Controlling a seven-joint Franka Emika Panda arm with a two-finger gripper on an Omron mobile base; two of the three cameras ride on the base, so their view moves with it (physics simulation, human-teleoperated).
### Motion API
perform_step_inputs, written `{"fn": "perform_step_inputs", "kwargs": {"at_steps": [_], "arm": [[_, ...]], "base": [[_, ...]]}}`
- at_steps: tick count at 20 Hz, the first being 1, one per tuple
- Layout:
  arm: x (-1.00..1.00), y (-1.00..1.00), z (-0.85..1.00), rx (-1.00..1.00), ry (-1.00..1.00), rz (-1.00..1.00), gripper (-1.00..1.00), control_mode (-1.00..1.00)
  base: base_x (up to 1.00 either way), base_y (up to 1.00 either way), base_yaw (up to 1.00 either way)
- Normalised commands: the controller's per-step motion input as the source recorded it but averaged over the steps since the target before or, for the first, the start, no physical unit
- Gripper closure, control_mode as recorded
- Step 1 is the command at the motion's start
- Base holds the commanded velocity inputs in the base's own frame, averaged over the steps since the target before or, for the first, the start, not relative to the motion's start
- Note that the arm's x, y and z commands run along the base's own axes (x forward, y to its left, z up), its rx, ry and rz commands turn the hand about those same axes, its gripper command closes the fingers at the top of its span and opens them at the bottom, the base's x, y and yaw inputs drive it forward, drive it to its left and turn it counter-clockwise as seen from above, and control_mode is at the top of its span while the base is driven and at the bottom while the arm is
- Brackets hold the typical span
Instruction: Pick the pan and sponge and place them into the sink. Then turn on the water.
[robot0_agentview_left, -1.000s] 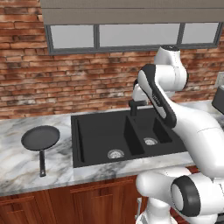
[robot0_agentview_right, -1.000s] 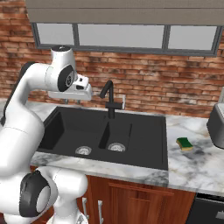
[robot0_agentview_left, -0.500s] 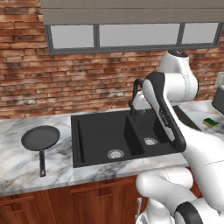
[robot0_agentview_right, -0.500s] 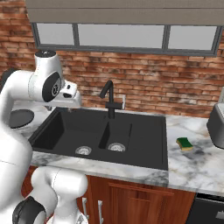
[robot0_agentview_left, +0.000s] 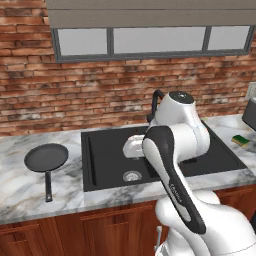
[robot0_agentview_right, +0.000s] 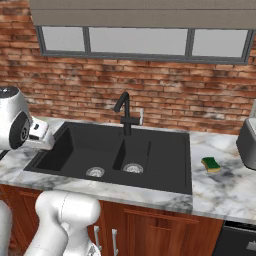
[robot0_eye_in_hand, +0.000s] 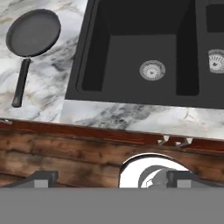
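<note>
While your tool hangs spread and empty above the worktop's front edge, note these items. Pan: on the worktop at 9 o'clock of the sink, well apart from it, handle pointing toward 6 o'clock at the front edge. Sponge: flat on marble at 3 o'clock of the sink, near a grey appliance. Faucet: at the sink's 12 o'clock rim. Open marble surrounds the pan.
</note>
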Motion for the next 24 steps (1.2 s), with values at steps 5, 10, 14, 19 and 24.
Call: {"fn": "perform_step_inputs", "kwargs": {"at_steps": [5, 10, 14, 19, 24], "arm": [[-0.03, 1.0, -0.25, -0.01, 0.1, 0.0, -1.0, -1.0], [0.02, 1.0, 0.0, -0.08, 0.19, 0.0, -1.0, -1.0], [0.26, 1.0, 0.0, -0.11, 0.3, 0.0, -1.0, -1.0], [0.34, 0.88, -0.15, -0.1, 0.24, 0.0, -1.0, -1.0], [0.09, 0.25, -0.48, -0.02, 0.06, 0.0, -1.0, -1.0]], "base": [[0.0, 0.0, 0.0], [0.0, 0.0, 0.0], [0.0, 0.0, 0.0], [0.0, 0.0, 0.0], [0.0, 0.0, 0.0]]}}
